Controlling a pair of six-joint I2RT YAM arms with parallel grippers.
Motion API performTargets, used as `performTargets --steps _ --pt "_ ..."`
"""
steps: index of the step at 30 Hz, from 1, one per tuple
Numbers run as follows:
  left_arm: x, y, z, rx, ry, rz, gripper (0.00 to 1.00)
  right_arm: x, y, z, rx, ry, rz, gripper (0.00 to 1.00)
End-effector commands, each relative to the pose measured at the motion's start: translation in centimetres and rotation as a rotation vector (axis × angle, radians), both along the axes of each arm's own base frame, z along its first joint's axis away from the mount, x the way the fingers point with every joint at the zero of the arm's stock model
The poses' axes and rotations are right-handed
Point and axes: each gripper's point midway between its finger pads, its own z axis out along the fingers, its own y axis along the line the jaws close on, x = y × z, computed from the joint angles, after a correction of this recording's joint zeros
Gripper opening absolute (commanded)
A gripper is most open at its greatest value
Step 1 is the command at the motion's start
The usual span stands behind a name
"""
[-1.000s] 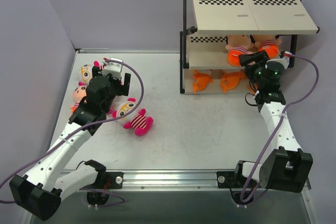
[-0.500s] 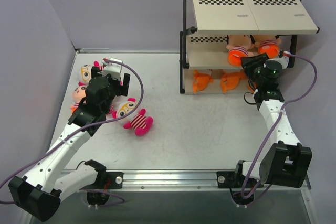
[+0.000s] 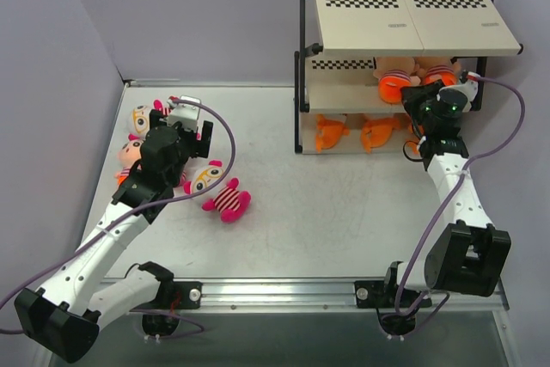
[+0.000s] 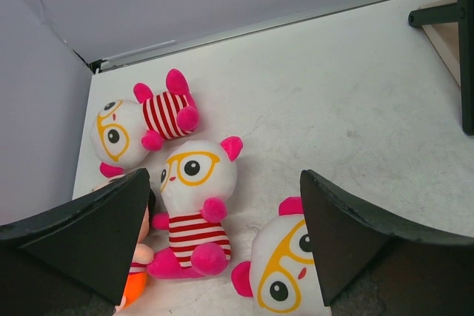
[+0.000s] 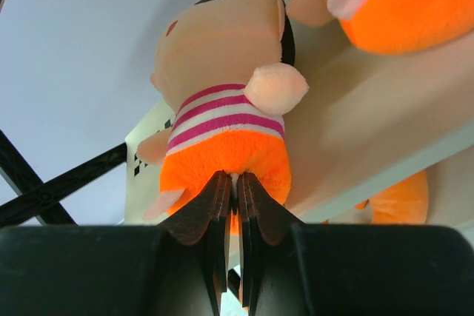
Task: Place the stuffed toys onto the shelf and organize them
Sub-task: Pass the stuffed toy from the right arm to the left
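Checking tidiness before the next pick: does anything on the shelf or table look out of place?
The striped doll lies flat on the shelf, middle board, orange bottom at the front edge by the shut right hand. Three glasses toys lie scattered on the table.

Dolls (image 3: 394, 85) lie on the shelf's (image 3: 412, 27) middle board, sharks (image 3: 331, 132) below them, other toys (image 3: 206, 180) leftward on the table (image 3: 326, 204)

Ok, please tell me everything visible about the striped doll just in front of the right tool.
The doll is soft plush: peach head with a dark hair edge, pink-and-white striped middle, orange bottom, small peach limbs. It lies on the shelf's middle board, head away from the tool, beside a second similar doll. The right tool, jaws shut, meets its orange bottom; whether it pinches fabric is unclear.
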Motion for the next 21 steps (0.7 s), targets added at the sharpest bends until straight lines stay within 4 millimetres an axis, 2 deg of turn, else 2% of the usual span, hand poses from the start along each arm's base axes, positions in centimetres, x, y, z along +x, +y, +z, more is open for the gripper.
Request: performTargets --steps 1,5,6,7,13,14,16,21 --pt "-0.1 0.1 1.6 -0.006 -0.055 0.004 0.91 0.8 -0.5 2.4 -0.064 -0.052 0.024 0.0" --pt "-0.1 0.2 1.6 -0.005 -0.057 0.006 0.91 1.2 -0.7 2.3 -0.092 -0.045 0.043 0.0" --pt "-0.1 0.1 1.7 -0.004 -0.058 0.006 0.91 1.5 -0.7 1.6 -0.095 -0.026 0.057 0.0" --pt "-0.1 0.2 1.7 -0.002 -0.058 0.006 0.91 1.7 -0.8 2.0 -0.106 -0.029 0.066 0.0" --pt "-0.1 0.2 1.6 0.001 -0.057 0.009 0.91 2.5 0.6 0.8 -0.191 -0.005 0.207 0.0" --pt "-0.1 0.2 1.5 0.003 -0.056 0.007 0.91 2.6 0.6 1.2 -0.211 -0.009 0.217 0.0" --pt "-0.1 0.2 1.6 0.001 -0.057 0.007 0.91 2.5 0.7 0.4 -0.245 0.015 0.249 0.0" --pt "0.0 0.1 1.4 0.004 -0.053 0.005 0.91 1.7 -0.2 0.2 -0.277 0.028 0.25 0.0"
